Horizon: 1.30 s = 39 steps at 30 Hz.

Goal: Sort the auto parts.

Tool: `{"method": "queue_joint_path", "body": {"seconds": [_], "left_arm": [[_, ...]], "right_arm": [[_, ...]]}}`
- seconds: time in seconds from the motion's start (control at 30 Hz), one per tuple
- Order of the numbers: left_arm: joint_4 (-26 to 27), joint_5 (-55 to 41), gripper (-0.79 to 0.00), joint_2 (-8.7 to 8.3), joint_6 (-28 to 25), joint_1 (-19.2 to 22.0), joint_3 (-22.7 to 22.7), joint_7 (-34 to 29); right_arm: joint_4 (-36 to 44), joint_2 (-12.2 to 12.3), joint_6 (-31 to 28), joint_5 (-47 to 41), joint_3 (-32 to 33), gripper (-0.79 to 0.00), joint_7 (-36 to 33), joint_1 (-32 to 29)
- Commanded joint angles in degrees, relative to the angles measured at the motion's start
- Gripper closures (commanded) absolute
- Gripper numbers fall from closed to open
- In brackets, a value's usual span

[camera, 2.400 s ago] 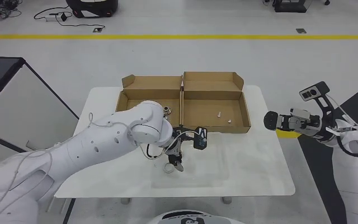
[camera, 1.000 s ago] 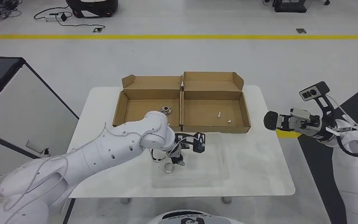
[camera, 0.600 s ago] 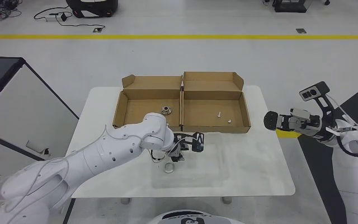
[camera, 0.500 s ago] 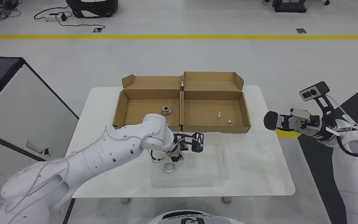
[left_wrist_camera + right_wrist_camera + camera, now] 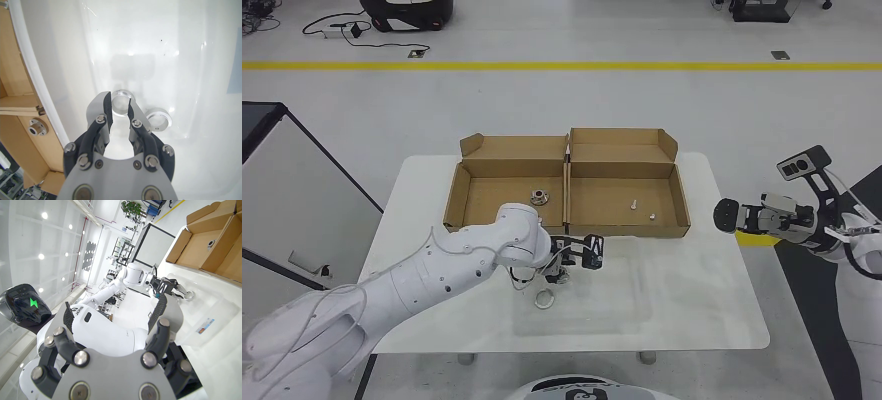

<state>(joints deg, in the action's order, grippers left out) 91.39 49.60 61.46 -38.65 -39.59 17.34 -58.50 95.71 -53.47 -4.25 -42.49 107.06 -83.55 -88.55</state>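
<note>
1. Shifted a little toward the boxes since a moment ago, the left fingers (image 5: 106, 108) are part shut just above a metal ring (image 5: 122, 93) on the white bench (image 5: 702, 300). A second ring (image 5: 159, 118) lies loose just beside it.
2. The first ring's hole faces up, and it lies free below the fingertips. The left box (image 5: 492, 205), already holding a flanged hub (image 5: 539, 196), lies just beyond the fingers, away from the robot. That would make a short carry.
3. Right fingers (image 5: 158, 308) hang spread and empty, well off the bench's edge, so the left arm is by far the nearer.
</note>
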Motion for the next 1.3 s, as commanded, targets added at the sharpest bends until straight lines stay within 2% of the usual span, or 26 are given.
{"method": "queue_joint_path", "body": {"seconds": [0.0,0.9,1.27], "left_arm": [[-0.2,0.2,-0.246,0.07,-0.1,-0.2,0.1,0.1],[-1.6,6.0,-0.296,1.07,-2.3,-2.1,0.6,0.2],[-1.3,6.1,-0.385,1.44,-3.2,-2.6,0.8,-0.7]], "right_arm": [[0.0,0.0,0.0,0.0,0.0,-0.785,0.0,0.0],[0.0,0.0,0.0,0.0,0.0,-0.785,0.0,0.0],[0.0,0.0,0.0,0.0,0.0,-0.785,0.0,0.0]]}}
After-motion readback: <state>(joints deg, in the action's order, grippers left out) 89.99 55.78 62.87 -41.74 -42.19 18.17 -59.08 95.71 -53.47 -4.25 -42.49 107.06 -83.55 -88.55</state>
